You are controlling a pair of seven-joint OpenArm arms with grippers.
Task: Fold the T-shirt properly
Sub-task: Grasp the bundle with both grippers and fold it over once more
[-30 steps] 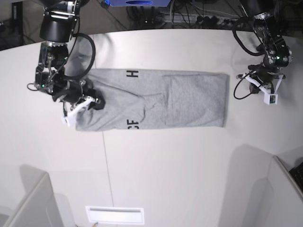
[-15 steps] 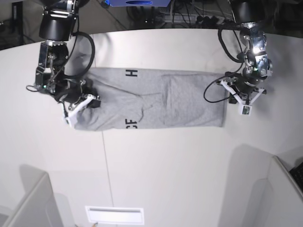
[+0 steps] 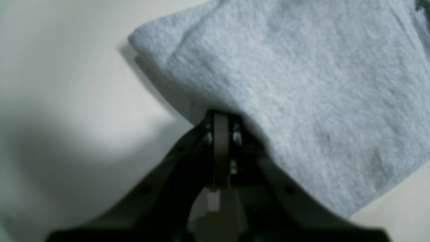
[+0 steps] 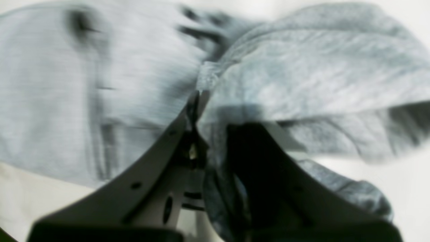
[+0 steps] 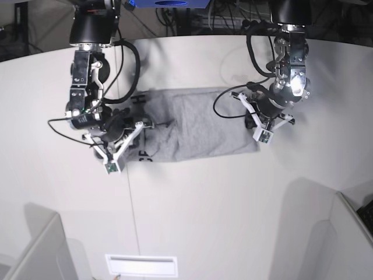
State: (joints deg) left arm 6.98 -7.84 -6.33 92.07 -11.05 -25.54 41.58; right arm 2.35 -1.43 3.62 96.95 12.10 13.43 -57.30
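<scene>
The heather-grey T-shirt [image 5: 198, 125] lies folded into a band on the white table, with black letters [image 5: 147, 157] showing at its left end. My right gripper [image 5: 129, 133] is shut on a bunched fold of that left end, which is lifted off the table. In the right wrist view the gripper [image 4: 198, 97] pinches the cloth [image 4: 302, 67], blurred. My left gripper [image 5: 257, 125] is at the shirt's right edge. In the left wrist view it [image 3: 220, 116] is shut empty at the edge of the cloth [image 3: 302, 84].
The white table [image 5: 233, 221] has a seam [image 5: 133, 204] running to the front. A white slotted plate [image 5: 141, 265] sits at the front edge. Grey partitions stand at the lower left [image 5: 35, 251] and lower right [image 5: 344, 233]. Cables [image 5: 233, 23] lie behind the table.
The left gripper came from beside the shirt onto its right edge and moved inward. The right gripper carried the left end up and toward the middle. The shirt's band is shorter.
</scene>
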